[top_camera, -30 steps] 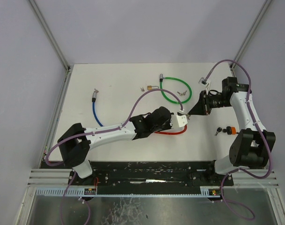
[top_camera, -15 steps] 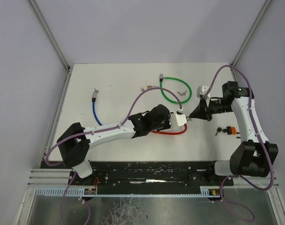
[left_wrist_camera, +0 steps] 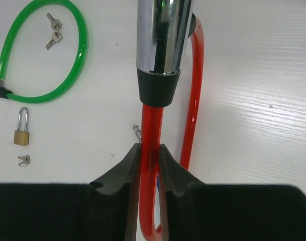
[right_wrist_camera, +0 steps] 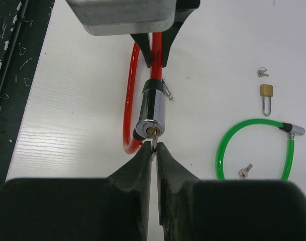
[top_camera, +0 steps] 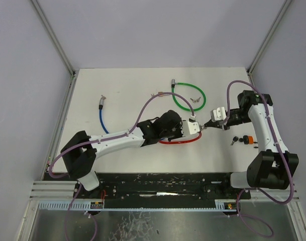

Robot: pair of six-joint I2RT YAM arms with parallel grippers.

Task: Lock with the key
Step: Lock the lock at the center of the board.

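Spanning the whole scene, the white table (top_camera: 117, 155) carries every part. The left arm (top_camera: 117, 140) reaches from the near left corner toward the centre of the surface. The right arm (top_camera: 263, 125) stands along the right edge and bends inward toward the same point.

The red cable lock (left_wrist_camera: 194, 90) lies near the centre of the surface, slightly toward the near edge. Its chrome cylinder (right_wrist_camera: 153, 113) points at the right arm.

The left gripper (left_wrist_camera: 149, 150) is closed on the red cable, pinching it just behind the black collar of the cylinder. The right gripper (right_wrist_camera: 154, 150) has its fingers drawn almost together on the key (right_wrist_camera: 153, 144), which shows as a thin metal sliver between the tips. The key meets the keyhole in the end face of the cylinder; how far it is inserted cannot be told.

The green cable lock (top_camera: 189, 98) curves in a loop toward the far edge, right of centre. The blue cable lock (top_camera: 103, 118) lies in the left part of the surface, running under the left arm toward the red one. A small black-and-orange item (top_camera: 243, 139) sits near the right edge, too small to identify.

The brass padlock (left_wrist_camera: 22, 128) lies just beside the green loop. A pair of keys (left_wrist_camera: 53, 31) lies inside that loop. A single small key (left_wrist_camera: 23, 160) lies just beside the padlock.
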